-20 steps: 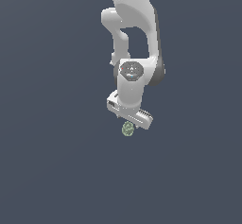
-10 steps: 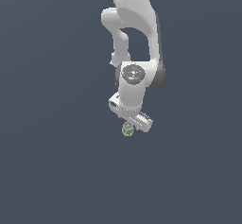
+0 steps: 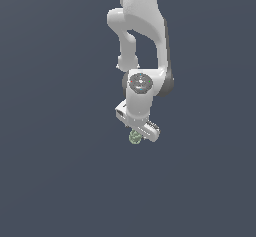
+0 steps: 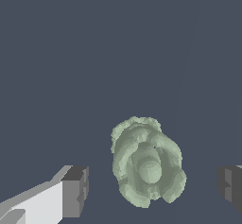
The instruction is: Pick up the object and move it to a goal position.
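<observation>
One lump between open fingers

One white arm (image 3: 142, 36) comes down from the top middle of the exterior view and ends in a gripper (image 3: 138, 135) just below the centre of the frame. At its lower tip sits the object (image 3: 135, 137), a small pale green mottled lump, far smaller than the gripper body above it and partly covered by it. All around is a flat dark grey ground (image 3: 55, 181).

From the wrist view the object (image 4: 146, 168) is a lumpy egg shape with folded, leafy ridges, lying in the lower middle of the frame. One dark grey fingertip (image 4: 75, 191) stands at the lower left and the other at the lower right edge. The gripper (image 4: 153, 187) is spread wide, with a clear strip of ground showing between the object and each fingertip, so the fingers straddle it without touching and have hold of nothing. Whether the object rests on the ground cannot be told from either view
</observation>
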`<move>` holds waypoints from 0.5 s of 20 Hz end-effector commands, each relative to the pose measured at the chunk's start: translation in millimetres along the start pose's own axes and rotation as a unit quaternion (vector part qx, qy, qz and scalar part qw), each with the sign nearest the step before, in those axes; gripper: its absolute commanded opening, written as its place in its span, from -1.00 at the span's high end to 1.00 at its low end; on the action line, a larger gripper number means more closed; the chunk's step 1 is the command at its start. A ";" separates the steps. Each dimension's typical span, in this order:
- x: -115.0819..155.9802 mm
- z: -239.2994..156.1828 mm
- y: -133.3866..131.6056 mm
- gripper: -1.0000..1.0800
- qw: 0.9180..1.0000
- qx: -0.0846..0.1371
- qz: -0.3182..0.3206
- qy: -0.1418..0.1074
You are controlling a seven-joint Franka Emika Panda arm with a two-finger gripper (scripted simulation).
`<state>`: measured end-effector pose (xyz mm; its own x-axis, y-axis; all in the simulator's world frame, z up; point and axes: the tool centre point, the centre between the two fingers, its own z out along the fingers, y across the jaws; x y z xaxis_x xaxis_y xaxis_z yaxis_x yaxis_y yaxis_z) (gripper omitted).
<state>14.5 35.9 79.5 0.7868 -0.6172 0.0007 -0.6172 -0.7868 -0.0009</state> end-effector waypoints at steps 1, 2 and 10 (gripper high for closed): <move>-0.6 13.9 0.8 -0.92 1.000 0.000 0.001 0.000; -0.9 19.1 0.7 -0.92 1.000 0.000 0.001 0.000; 0.1 33.5 0.2 1.00 1.000 0.000 0.002 0.000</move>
<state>14.0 35.8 46.6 0.7849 -0.6196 -0.0007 -0.6196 -0.7849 0.0005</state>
